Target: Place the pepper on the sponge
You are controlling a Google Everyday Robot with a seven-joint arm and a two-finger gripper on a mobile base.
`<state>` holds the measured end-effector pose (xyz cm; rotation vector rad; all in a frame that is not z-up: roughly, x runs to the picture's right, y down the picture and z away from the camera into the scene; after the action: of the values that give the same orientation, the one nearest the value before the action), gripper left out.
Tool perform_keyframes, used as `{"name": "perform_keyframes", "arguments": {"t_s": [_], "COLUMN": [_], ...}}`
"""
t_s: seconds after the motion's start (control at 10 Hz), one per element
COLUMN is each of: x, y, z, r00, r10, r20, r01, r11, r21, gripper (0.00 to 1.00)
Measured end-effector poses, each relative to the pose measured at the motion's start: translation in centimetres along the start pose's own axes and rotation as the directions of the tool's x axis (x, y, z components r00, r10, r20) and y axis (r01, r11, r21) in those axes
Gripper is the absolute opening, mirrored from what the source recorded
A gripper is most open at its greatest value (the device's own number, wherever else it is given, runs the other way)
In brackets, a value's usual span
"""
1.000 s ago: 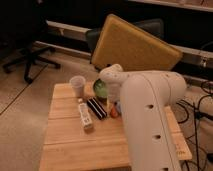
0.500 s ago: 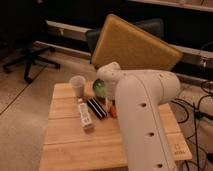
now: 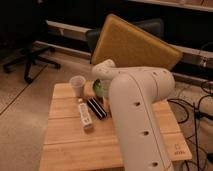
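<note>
Heads up: the white arm (image 3: 140, 115) eats most of your view. It reaches over the wooden surface (image 3: 65, 145), with a big yellow panel (image 3: 132, 45) leaning behind. The claw is tucked behind the arm's own bulk, somewhere down by the green bowl (image 3: 98, 90), so I can't tell whether it's released or grasping anything.

Left of the arm you've got a white bottle (image 3: 85, 116) lying flat, a black bar (image 3: 96, 108) just beside it, and a clear cup (image 3: 76, 84) standing near the bowl. That whole patch is crowded, so anything swinging low there could clip something.

Neither the pepper nor the sponge shows; my guess is the arm covers both. I'd expect the pepper to be light, smooth and happy to roll. If it needs picking up, pinch it across the thick middle. The sponge should give a little under it.
</note>
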<state>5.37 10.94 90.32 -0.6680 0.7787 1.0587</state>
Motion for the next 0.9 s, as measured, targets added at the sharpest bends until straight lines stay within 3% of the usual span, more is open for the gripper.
{"name": "perform_keyframes", "arguments": {"t_s": [0.5, 0.6, 0.9], "x": [-0.1, -0.2, -0.3], "y": [1.1, 1.2, 1.5], "z": [0.7, 0.8, 1.0], "r00": [0.999, 0.999, 0.998], "r10": [-0.02, -0.024, -0.029], "r20": [-0.038, -0.043, -0.054], "r01": [0.02, 0.024, 0.029], "r11": [1.0, 1.0, 0.999], "r21": [0.009, 0.012, 0.013], "gripper": [0.65, 0.6, 0.3]}}
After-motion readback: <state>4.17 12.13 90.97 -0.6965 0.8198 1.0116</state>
